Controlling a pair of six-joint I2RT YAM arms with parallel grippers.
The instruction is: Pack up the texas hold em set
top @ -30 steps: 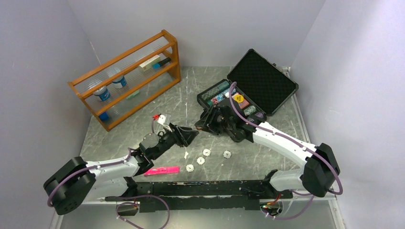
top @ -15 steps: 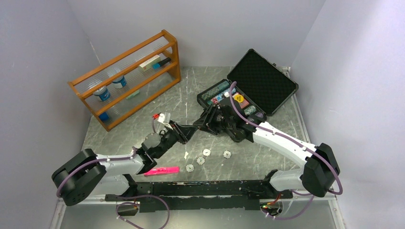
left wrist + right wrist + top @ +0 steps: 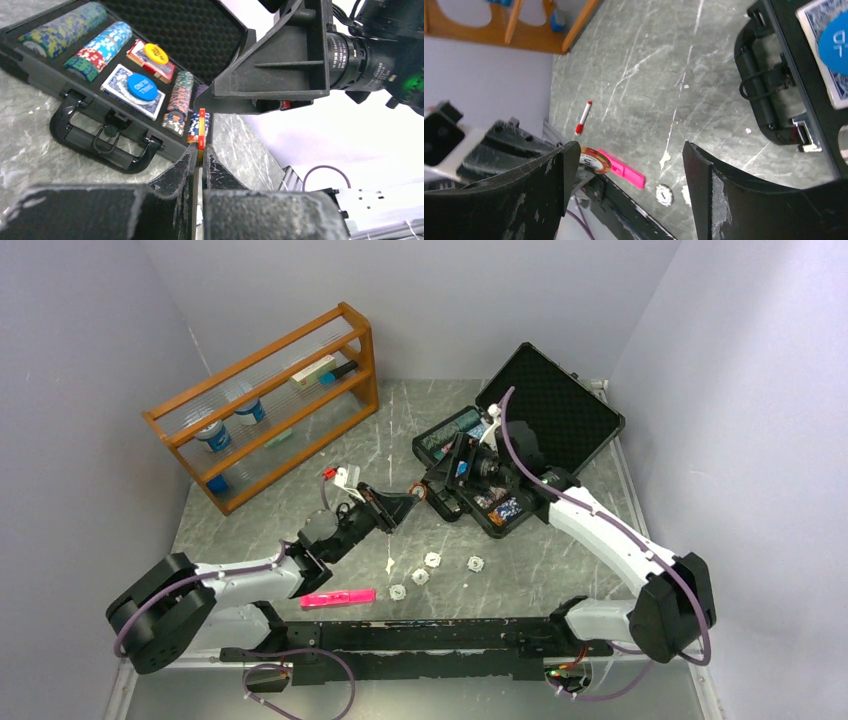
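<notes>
The black case [image 3: 573, 405] lies open at the back right, its tray holding rows of multicoloured chip stacks [image 3: 100, 42], two card decks, a yellow button [image 3: 155, 51] and a blue button [image 3: 141, 87]. My left gripper [image 3: 201, 150] is shut on a red-and-yellow poker chip [image 3: 201, 127], held edge-on in the air in front of the case handle [image 3: 100, 142]. My right gripper [image 3: 629, 150] is open just past it, the chip [image 3: 594, 159] beside its left finger. Several small white discs [image 3: 432, 560] lie on the table.
A wooden rack [image 3: 270, 400] with cups and small items stands at the back left. A pink marker [image 3: 338, 596] lies near the front edge. A red-tipped pen [image 3: 583, 117] lies on the table. Grey walls close in the table on three sides.
My left gripper reached toward the right one and closed on the chip. My right gripper opened, let the chip go and drew back up toward the case.
</notes>
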